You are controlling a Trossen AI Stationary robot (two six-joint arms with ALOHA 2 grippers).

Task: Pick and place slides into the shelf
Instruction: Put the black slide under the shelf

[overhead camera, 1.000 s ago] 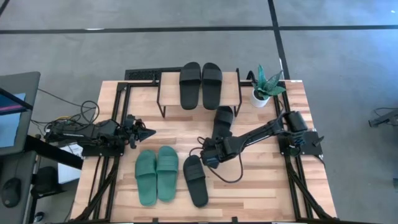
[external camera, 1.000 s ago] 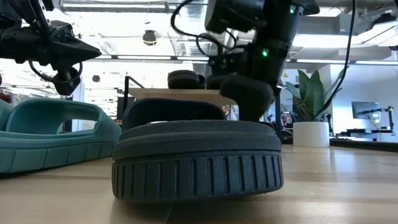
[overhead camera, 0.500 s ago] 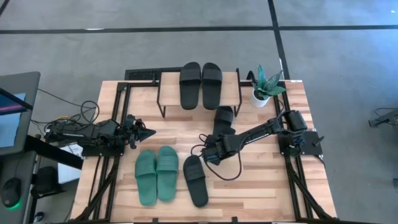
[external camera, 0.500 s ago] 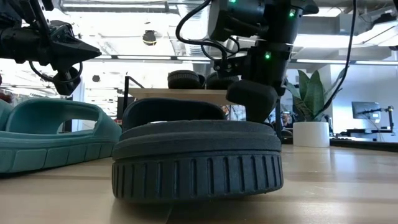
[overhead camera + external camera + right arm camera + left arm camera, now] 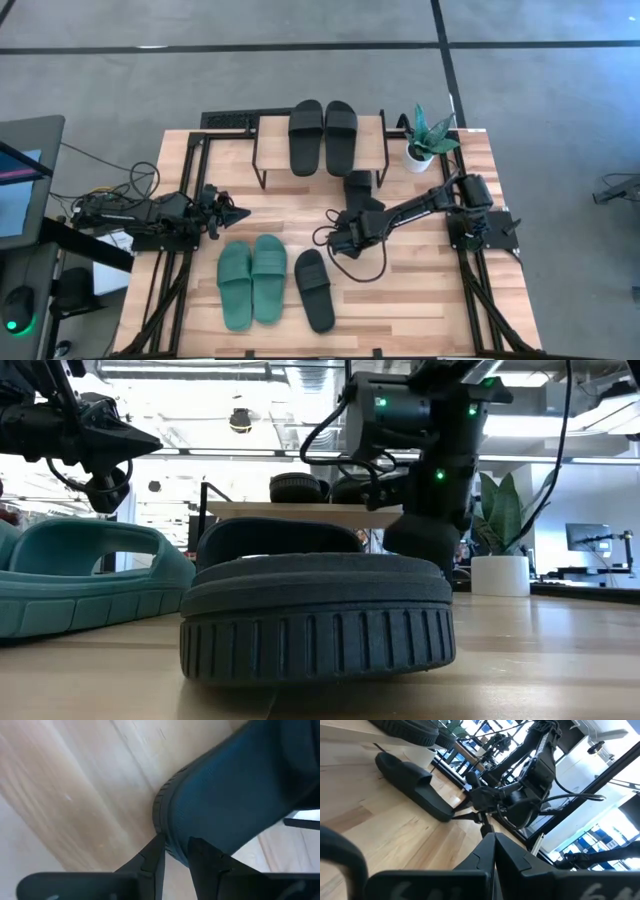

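A light wood shelf [image 5: 322, 160] at the table's far side carries two black slides [image 5: 322, 135] lying flat on its plank. My right gripper [image 5: 350, 237] is at the table's middle, just in front of the shelf, shut on a third black slide [image 5: 358, 190], seen close in the right wrist view [image 5: 235, 795]. A fourth black slide [image 5: 313, 290] and a green pair [image 5: 252, 282] lie sole-down near the front edge. My left gripper [image 5: 238, 213] waits shut at the left side, above the table. My right gripper pinches the black slide between its two fingers [image 5: 150, 855] at the ribbed sole edge [image 5: 169, 832] of its near end. The fingers come from the table's right side, slanting down. The held end is raised, and the far end points at the shelf.
A potted plant [image 5: 428, 135] stands at the far right corner beside the shelf. The shelf's black legs [image 5: 262, 178] flank the gap in front of the held slide. Bare wood lies right of the black slide on the table. Cables trail off the left side.
My right gripper has moved toward the table's far edge and the shelf, carrying the black slide's near end with it. The slide looks shorter from above than a second ago, its held end tipped up. The left arm has kept still.
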